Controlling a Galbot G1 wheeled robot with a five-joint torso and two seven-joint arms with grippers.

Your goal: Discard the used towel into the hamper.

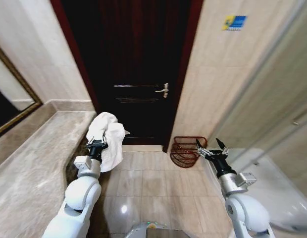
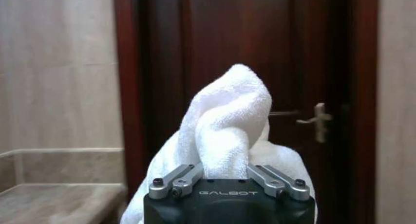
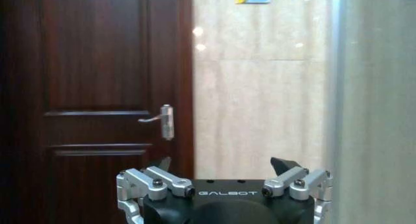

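Left gripper [image 1: 96,144] is clamped on the white towel [image 1: 108,136], held up by the counter [image 1: 29,163], while the hamper [image 1: 187,151] sits on the floor off to its right, beside the idle, wide-open right gripper [image 1: 212,149].

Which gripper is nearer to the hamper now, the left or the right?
Right. The right gripper hangs open just beside the hamper by the wall. The left gripper, shut on the towel, is farther off, by the counter.
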